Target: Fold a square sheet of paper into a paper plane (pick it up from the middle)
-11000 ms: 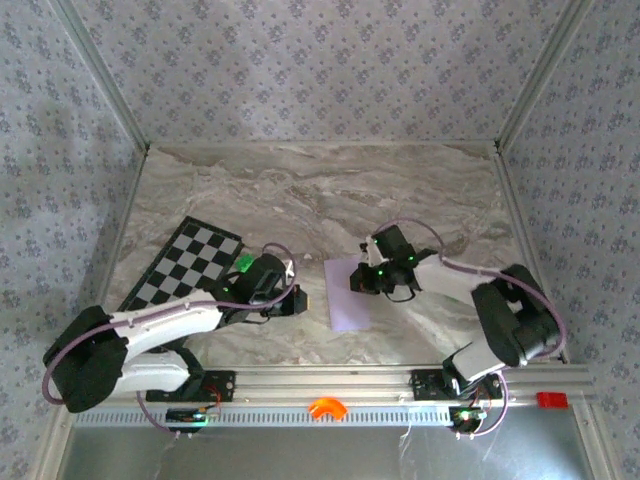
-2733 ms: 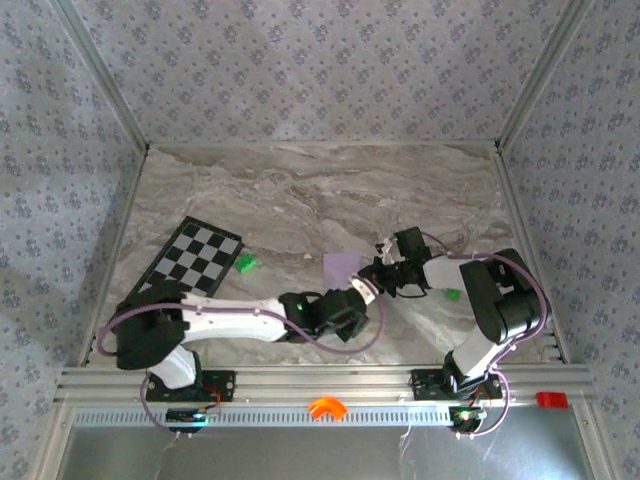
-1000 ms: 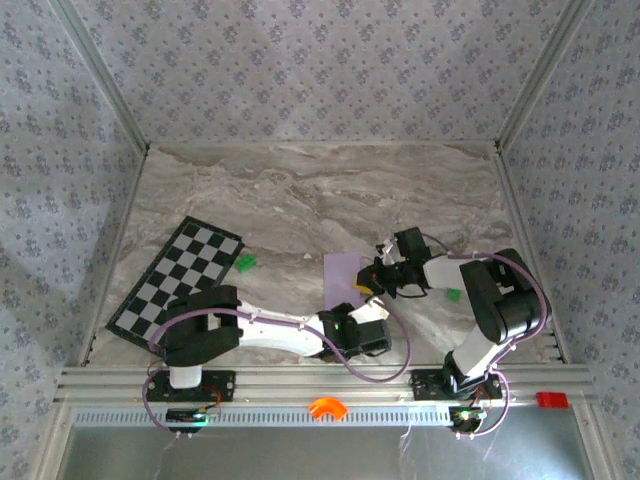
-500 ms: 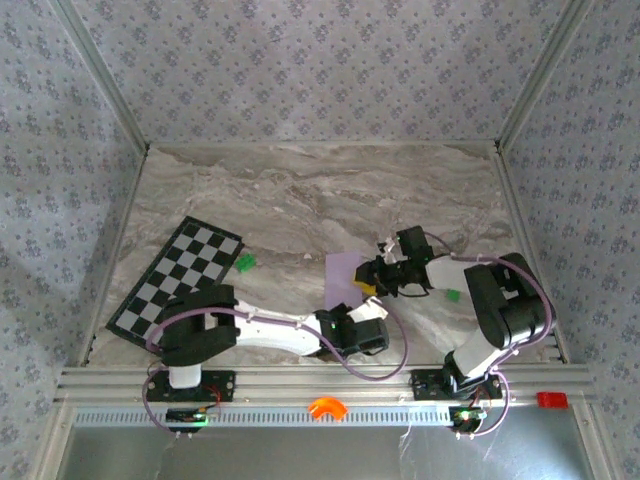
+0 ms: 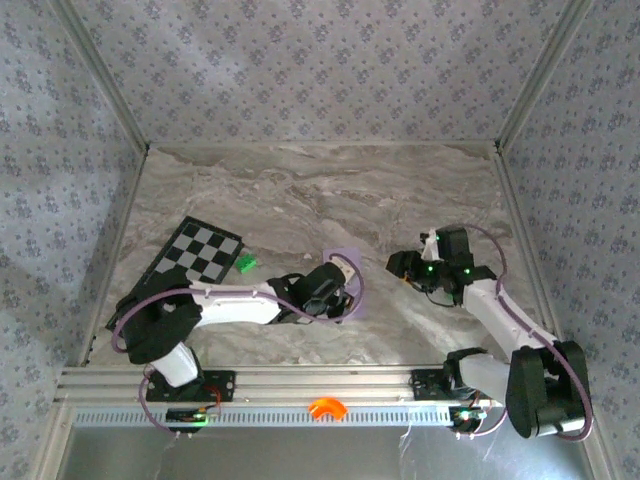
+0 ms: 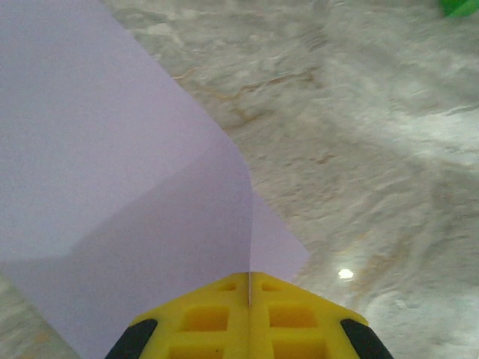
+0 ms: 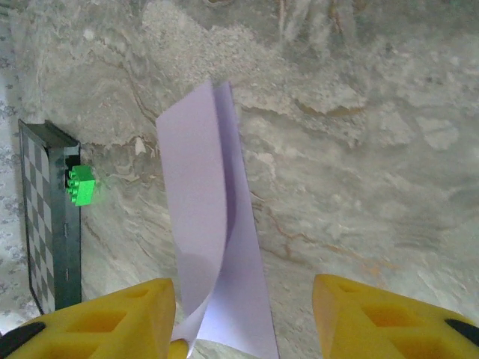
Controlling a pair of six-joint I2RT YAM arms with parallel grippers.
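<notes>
The square sheet of paper (image 5: 346, 259) is pale lilac and folded into a narrow strip at the table's middle. One layer curls up off the other (image 7: 200, 202). My left gripper (image 5: 340, 293) is shut on the paper's edge. In the left wrist view its yellow fingertips (image 6: 249, 275) press together with the thin sheet (image 6: 112, 187) caught between them. My right gripper (image 5: 398, 265) stands open to the right of the paper. Its yellow fingers (image 7: 142, 303) are spread wide, the strip lies between them untouched, and the gripper's middle (image 7: 241, 290) is to the right of it. A paper plane is out of view.
A black-and-white checkerboard (image 5: 195, 258) lies at the left, also seen on edge (image 7: 46, 224) from the right wrist. A tiny green block (image 5: 244, 263) sits beside it (image 7: 81, 185). Marble table (image 5: 320, 190) stretches behind; patterned walls enclose it.
My right gripper has opened, let go of the paper and drawn back to the right. My left gripper has shut on the paper's edge and moved to the right.
</notes>
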